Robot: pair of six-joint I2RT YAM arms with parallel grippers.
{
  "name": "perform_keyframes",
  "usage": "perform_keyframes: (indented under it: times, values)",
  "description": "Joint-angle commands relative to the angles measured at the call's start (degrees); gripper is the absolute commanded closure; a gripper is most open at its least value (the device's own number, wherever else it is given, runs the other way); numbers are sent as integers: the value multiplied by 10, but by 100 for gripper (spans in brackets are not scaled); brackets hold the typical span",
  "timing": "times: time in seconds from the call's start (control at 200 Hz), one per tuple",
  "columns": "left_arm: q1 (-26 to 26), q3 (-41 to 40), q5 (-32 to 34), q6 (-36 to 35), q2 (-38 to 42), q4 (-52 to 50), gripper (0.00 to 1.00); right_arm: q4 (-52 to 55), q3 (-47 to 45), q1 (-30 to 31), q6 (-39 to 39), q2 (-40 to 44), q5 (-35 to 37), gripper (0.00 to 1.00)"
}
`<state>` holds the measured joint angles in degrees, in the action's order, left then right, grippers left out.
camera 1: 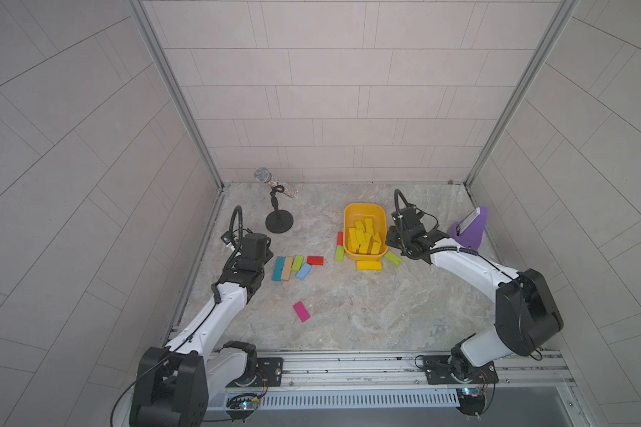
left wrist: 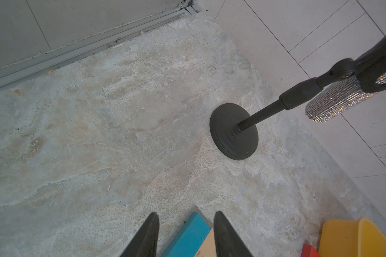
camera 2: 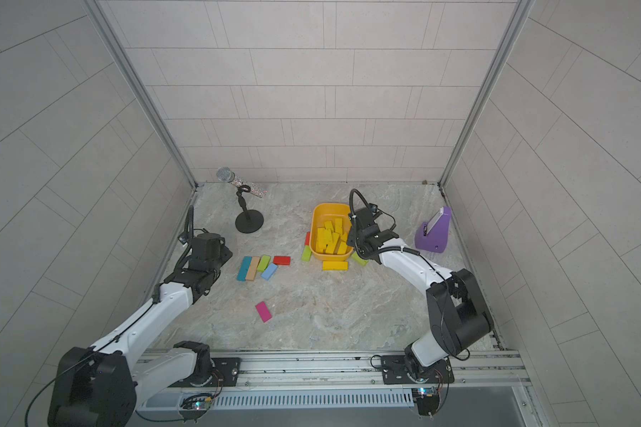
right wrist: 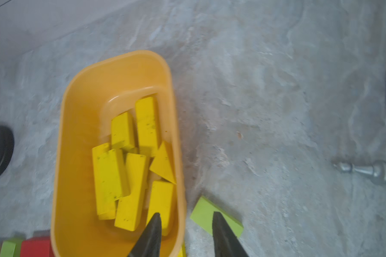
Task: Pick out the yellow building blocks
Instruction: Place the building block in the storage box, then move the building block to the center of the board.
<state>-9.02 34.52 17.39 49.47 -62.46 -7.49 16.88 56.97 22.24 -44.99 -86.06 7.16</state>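
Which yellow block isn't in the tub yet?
The yellow bar lying flat on the table just in front of the orange tub; the other yellow blocks are piled inside it.

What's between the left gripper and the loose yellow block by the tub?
Both top views show other blocks: teal block, tan block, lime-green block, light-blue block, red block, then a second lime-green block just before the loose yellow block.

Left fingers [left wrist: 147, 238] parted, right fingers [right wrist: 151, 235] parted
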Motion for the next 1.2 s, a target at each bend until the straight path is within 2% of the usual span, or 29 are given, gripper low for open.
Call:
perform_keyframes:
  times: [0.0,0.155,0.345,0.796,1.196]
  values:
    - [4,-9,6,4,-4,2,55,-20,-42,-6,-104,25,0,62]
    - [5,-11,8,4,-3,3,55,-26,-76,-8,-181,27,-46,62]
    - [4,-10,6,6,-2,3,55,-89,-127,-7,-284,3,-98,65]
    - [4,-10,6,9,-2,5,55,-169,-146,3,-361,-55,-159,77]
    - [4,-10,12,7,-2,4,55,-204,-142,27,-394,-90,-186,80]
